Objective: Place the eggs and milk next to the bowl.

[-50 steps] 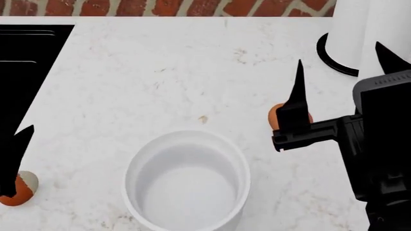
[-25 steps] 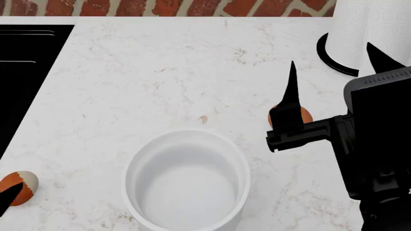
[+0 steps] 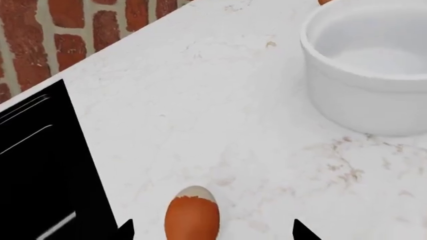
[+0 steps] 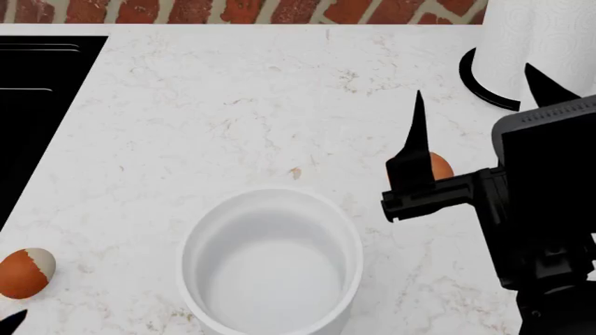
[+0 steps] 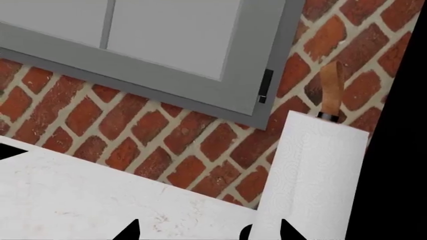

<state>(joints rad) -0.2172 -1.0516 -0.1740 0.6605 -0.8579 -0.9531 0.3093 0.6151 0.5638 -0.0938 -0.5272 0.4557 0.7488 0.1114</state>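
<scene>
Nearest the robot, at the front edge of the head view, the bowl (image 4: 270,264) stands upright on the white marbled desk (image 4: 223,112); its inside is bare white.

To the bowl's left, well apart from it, the egg with the white patch (image 4: 25,273) lies on the desk, clear of any contact. In the left wrist view the same egg (image 3: 192,215) sits between the two dark fingertips (image 3: 304,232) of the left gripper (image 3: 213,233). The jaws stand apart on either side of the egg and touch nothing. Only one tip of this gripper shows at the bottom corner of the head view.

To the bowl's right, near it but not touching, the plain orange-brown egg (image 4: 437,166) rests on the desk, partly hidden behind one black finger of the right gripper (image 4: 479,98). Its two pointed fingers are spread wide, one in front of the egg and the other overlapping the paper-towel roll (image 4: 545,38) only in the view; the jaws hold nothing. The right wrist view shows both tips apart at the frame edge.

Farther back on the right, the paper-towel roll stands upright on a black round base (image 4: 484,80). On the far left, a black recess (image 4: 38,98) is let into the desk. Behind everything runs a red brick wall (image 4: 233,10); the right wrist view shows a grey window frame (image 5: 200,75) set in it.

The milk does not appear in any view.
</scene>
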